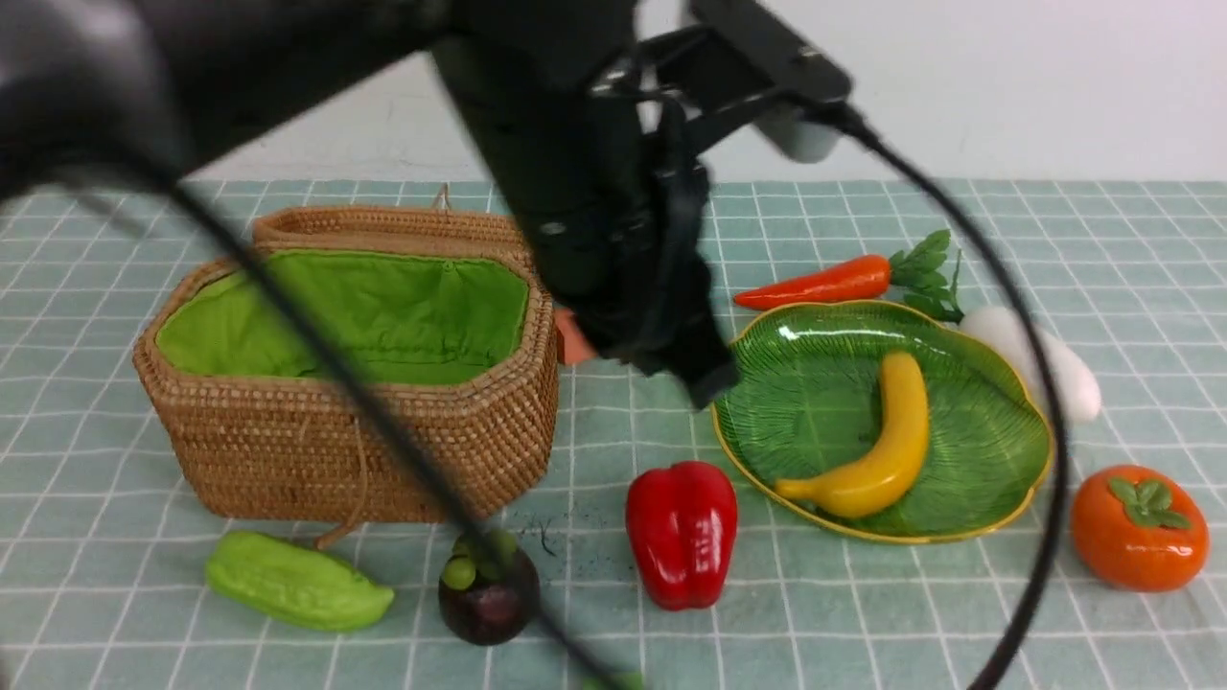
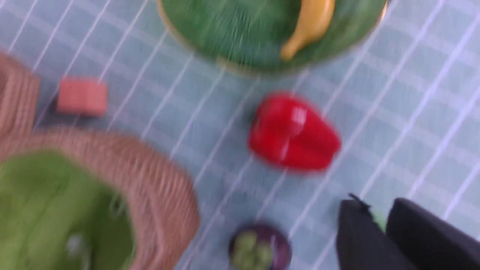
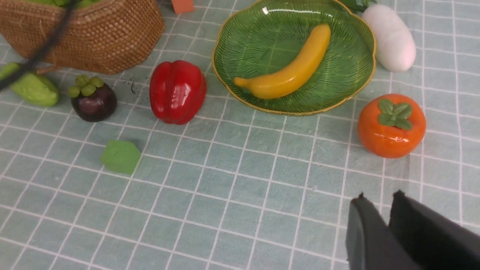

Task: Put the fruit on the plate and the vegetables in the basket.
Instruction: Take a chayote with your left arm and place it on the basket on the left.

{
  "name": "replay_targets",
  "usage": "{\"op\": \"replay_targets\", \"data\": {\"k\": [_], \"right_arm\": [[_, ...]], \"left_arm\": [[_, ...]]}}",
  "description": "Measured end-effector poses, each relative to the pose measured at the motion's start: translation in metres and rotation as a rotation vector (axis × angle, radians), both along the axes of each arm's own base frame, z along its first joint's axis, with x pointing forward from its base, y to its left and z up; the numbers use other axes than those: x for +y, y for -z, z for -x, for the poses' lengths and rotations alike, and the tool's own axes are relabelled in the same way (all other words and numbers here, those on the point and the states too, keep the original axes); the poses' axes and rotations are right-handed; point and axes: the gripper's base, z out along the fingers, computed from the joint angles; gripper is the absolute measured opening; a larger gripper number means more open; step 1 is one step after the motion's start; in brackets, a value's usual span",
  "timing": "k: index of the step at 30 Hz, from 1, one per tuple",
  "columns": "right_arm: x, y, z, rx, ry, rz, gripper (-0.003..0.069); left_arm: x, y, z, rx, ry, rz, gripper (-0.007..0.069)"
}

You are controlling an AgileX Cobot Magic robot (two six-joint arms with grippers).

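Closest looms the black left arm [image 1: 556,144], whose left end effector [image 1: 707,383] is slightly open, closing, empty, above the edge of the green leaf-shaped plate [image 1: 815,402], on which the curved yellow banana [image 1: 887,441] lies. The right end effector [image 3: 380,195] is partly open, empty. The red bell pepper [image 1: 681,532], purple mangosteen [image 1: 489,599] and bumpy green gourd [image 1: 292,580] lie on the tabletop [image 1: 863,613] beside the wicker basket [image 1: 383,450].

Gap btw basket [image 1: 364,450] & plate [image 1: 815,402] part-blocked by pepper [image 1: 682,532]. Mangosteen [image 1: 489,599], gourd [image 1: 297,580] crowd basket's front. Left arm [image 1: 575,192] hangs above same gap. Plate's left edge bare; basket top open.
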Motion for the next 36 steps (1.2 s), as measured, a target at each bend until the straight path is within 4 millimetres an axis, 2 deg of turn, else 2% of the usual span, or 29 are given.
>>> {"op": "replay_targets", "data": {"k": [1, 3, 5, 6, 7, 9, 10, 11, 12, 13, 14, 16, 18, 19, 20, 22, 24, 27, 30, 36], "right_arm": [[0.000, 0.000, 0.000, -0.005, -0.011, 0.008, 0.0108], [0.001, -0.001, 0.000, -0.018, -0.026, 0.014, 0.0108], [0.002, -0.002, -0.001, -0.034, -0.037, 0.005, 0.0108], [0.002, -0.003, -0.001, -0.037, -0.037, 0.003, 0.0108], [0.003, -0.003, -0.001, -0.047, -0.040, -0.004, 0.0108], [0.003, -0.004, -0.001, -0.052, -0.041, -0.007, 0.0109], [0.003, -0.004, -0.001, -0.053, -0.043, -0.008, 0.0111], [0.003, -0.004, -0.001, -0.051, -0.044, -0.008, 0.0112], [0.003, -0.004, -0.001, -0.050, -0.044, -0.008, 0.0112], [0.004, -0.004, -0.001, -0.049, -0.047, -0.008, 0.0113], [0.004, -0.003, -0.001, -0.047, -0.050, -0.005, 0.0113], [0.004, -0.003, -0.001, -0.046, -0.056, 0.001, 0.0115], [0.004, -0.002, 0.000, -0.038, -0.063, 0.013, 0.0116], [0.004, -0.002, 0.000, -0.037, -0.063, 0.014, 0.0116], [0.004, 0.001, -0.001, -0.028, -0.063, 0.017, 0.0118], [0.005, 0.003, -0.003, -0.018, -0.063, 0.020, 0.0118], [0.007, 0.014, -0.007, 0.022, -0.068, 0.028, 0.0118], [0.010, 0.026, -0.010, 0.069, -0.078, 0.030, 0.0118], [0.013, 0.033, -0.012, 0.100, -0.095, 0.013, 0.0119], [0.017, 0.031, -0.014, 0.056, -0.130, -0.003, 0.0118]], "left_arm": [[0.019, 0.010, 0.011, 0.025, 0.000, -0.046, -0.0005], [0.045, 0.027, 0.020, 0.070, -0.018, -0.098, -0.0013], [0.070, 0.051, 0.021, 0.134, -0.058, -0.158, -0.0011], [0.073, 0.057, 0.021, 0.151, -0.060, -0.171, -0.0010], [0.088, 0.075, 0.018, 0.199, -0.077, -0.218, 0.0012], [0.099, 0.092, 0.015, 0.222, -0.072, -0.248, 0.0064], [0.108, 0.106, 0.011, 0.213, -0.051, -0.258, 0.0140], [0.111, 0.111, 0.009, 0.199, -0.031, -0.264, 0.0185], [0.112, 0.113, 0.007, 0.184, -0.024, -0.260, 0.0208], [0.117, 0.120, -0.001, 0.140, 0.021, -0.269, 0.0330], [0.118, 0.123, -0.004, 0.123, 0.047, -0.281, 0.0377], [0.119, 0.126, -0.008, 0.099, 0.083, -0.299, 0.0430], [0.117, 0.137, -0.018, 0.058, 0.206, -0.373, 0.0537], [0.117, 0.138, -0.019, 0.057, 0.216, -0.379, 0.0547], [0.116, 0.148, -0.024, 0.065, 0.291, -0.425, 0.0573], [0.115, 0.156, -0.026, 0.085, 0.340, -0.453, 0.0580], [0.114, 0.173, -0.029, 0.133, 0.431, -0.497, 0.0576], [0.117, 0.185, -0.025, 0.158, 0.523, -0.548, 0.0559], [0.118, 0.187, -0.026, 0.145, 0.545, -0.563, 0.0552], [0.116, 0.191, -0.031, 0.041, 0.582, -0.567, 0.0551]]}}
